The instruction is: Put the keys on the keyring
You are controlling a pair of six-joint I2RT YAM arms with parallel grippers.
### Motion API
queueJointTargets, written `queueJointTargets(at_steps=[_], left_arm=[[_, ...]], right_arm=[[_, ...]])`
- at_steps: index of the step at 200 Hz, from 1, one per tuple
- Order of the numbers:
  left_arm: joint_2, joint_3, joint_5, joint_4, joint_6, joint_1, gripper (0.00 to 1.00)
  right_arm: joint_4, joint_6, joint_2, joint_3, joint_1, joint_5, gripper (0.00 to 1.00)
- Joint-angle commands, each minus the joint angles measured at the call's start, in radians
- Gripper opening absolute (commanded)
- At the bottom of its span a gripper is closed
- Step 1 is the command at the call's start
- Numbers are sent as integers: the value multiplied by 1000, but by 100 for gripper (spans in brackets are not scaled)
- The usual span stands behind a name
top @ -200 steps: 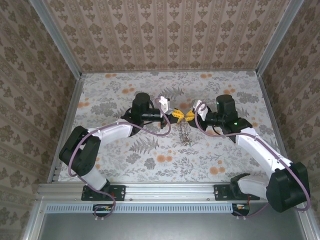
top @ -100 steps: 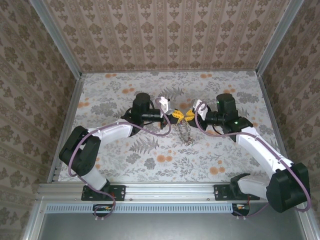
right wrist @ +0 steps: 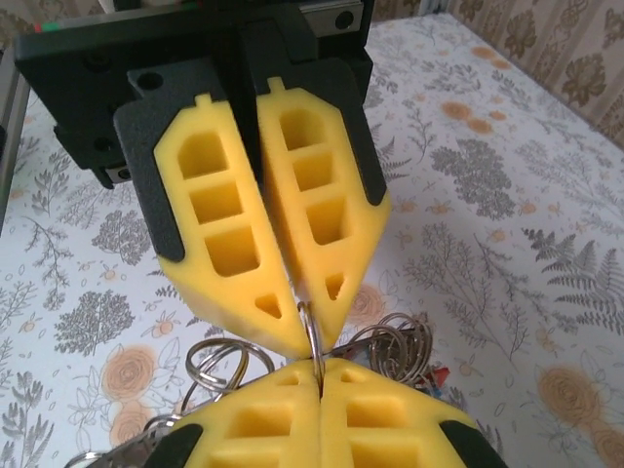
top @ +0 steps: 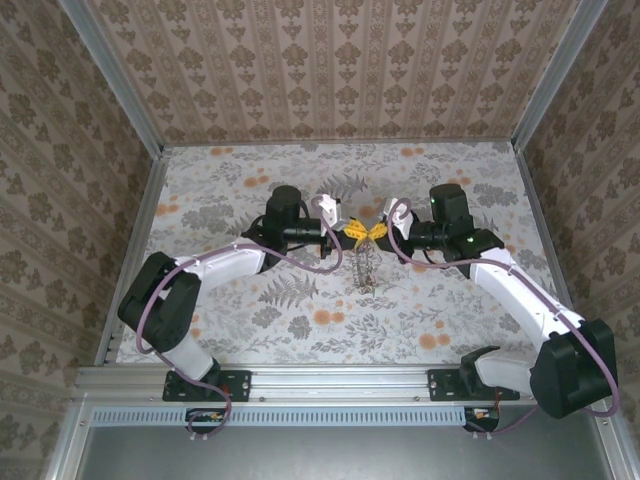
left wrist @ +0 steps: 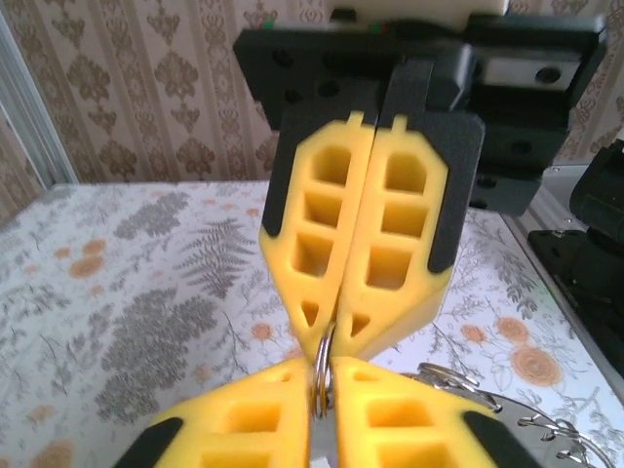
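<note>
Over the middle of the tabletop, the left gripper and right gripper are parked tip to tip, so neither arm is really nearer. Only the right one is pinched tight on the keyring, which is held edge-up with its plane lined up along the run between them. The keys are bunched just near-side of that spot, so threading is probably fed from there.

The left fingers and right fingers are bright yellow blocks with black backs. At their 6 o'clock gleams the thin silvery metal keyring. The table is white, printed with grey ferns and orange blossoms. Beige-and-brown damask-striped wallpaper surrounds the white-and-black arms.
</note>
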Motion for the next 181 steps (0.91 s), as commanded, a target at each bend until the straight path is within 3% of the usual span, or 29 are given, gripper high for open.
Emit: queueJointTargets(at_steps=[1, 33, 106, 181], left_arm=[[-43, 62, -45, -224, 154, -13, 19], [-46, 121, -91, -415, 273, -27, 24], [-53, 113, -81, -312, 225, -30, 26], [-43, 118, -43, -307, 212, -36, 22]], right_arm=[[-121, -62, 3, 81, 15, 58, 0], [-229, -116, 8, 135, 42, 140, 0], [-296, -164, 31, 189, 78, 191, 0], [-265, -143, 33, 179, 82, 156, 0]])
